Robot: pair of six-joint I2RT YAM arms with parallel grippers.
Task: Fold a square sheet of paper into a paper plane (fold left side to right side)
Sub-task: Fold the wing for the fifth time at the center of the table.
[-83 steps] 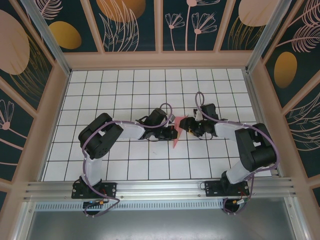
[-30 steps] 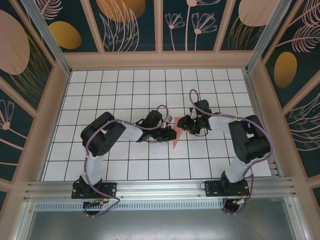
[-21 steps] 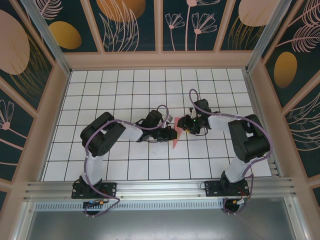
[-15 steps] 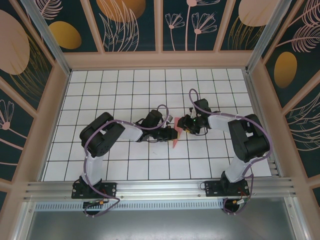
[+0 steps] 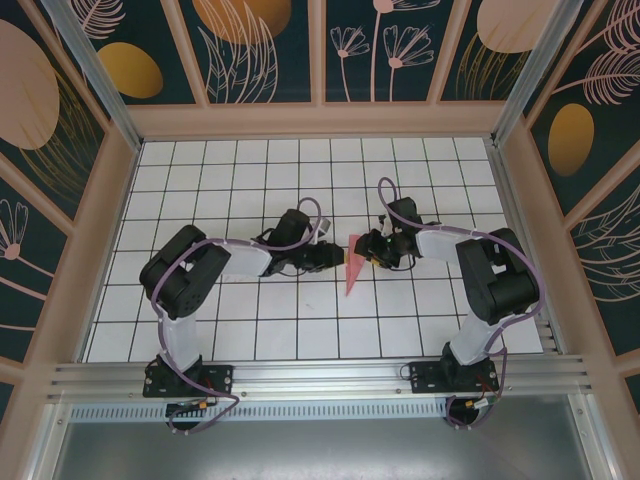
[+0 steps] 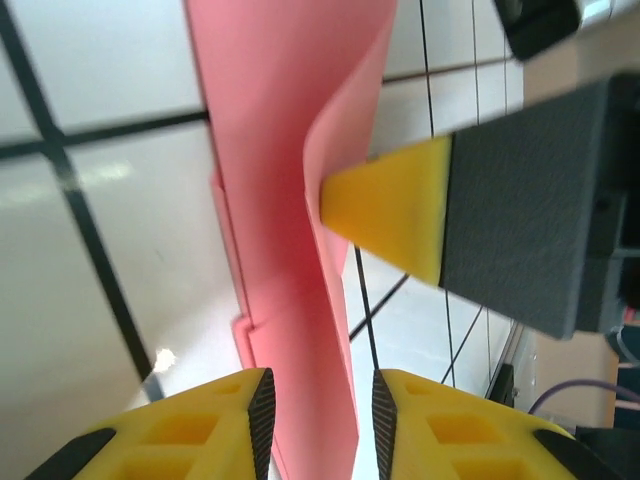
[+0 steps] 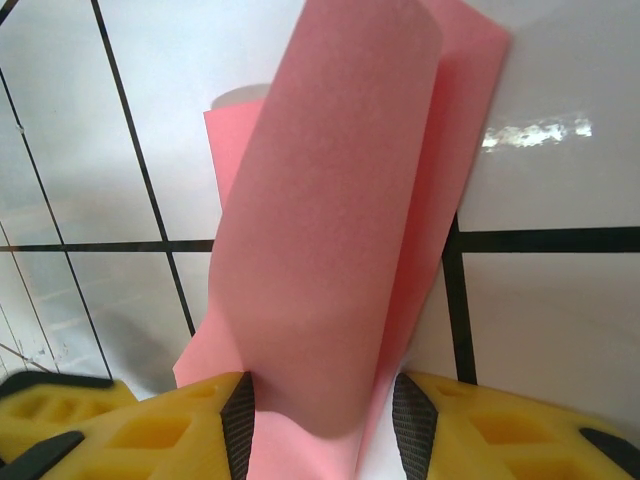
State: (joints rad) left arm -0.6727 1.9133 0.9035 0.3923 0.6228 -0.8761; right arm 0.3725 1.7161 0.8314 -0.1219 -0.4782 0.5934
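1. Table (image 5: 200,200): white grid tiles, walled in by patterned panels. Both arms are bolted at its near edge.
2. Right arm (image 5: 500,285): elbow out to the right, forearm reaching left toward the table's middle.
3. Left arm (image 5: 185,275): elbow out to the left, forearm reaching right toward the same spot.
4. Paper plane (image 5: 352,272): salmon-pink, a slim creased wedge lying near the table's middle between the two grippers, with its point toward the near edge. One long flap curls up off the flat layer.
5. Right gripper (image 5: 368,250): at the wide far end of the paper. In its own wrist view I see the curled flap between the yellow pads but short of the right one, so I log it as not closed on the flap. In the left wrist view, one yellow fingertip (image 6: 385,215) presses into the curl.
6. Left gripper (image 5: 333,257): just left of the paper. In its wrist view the jaws stand a little apart with the paper running between them. A sliver of white tile shows beside one pad, so I log no grip.
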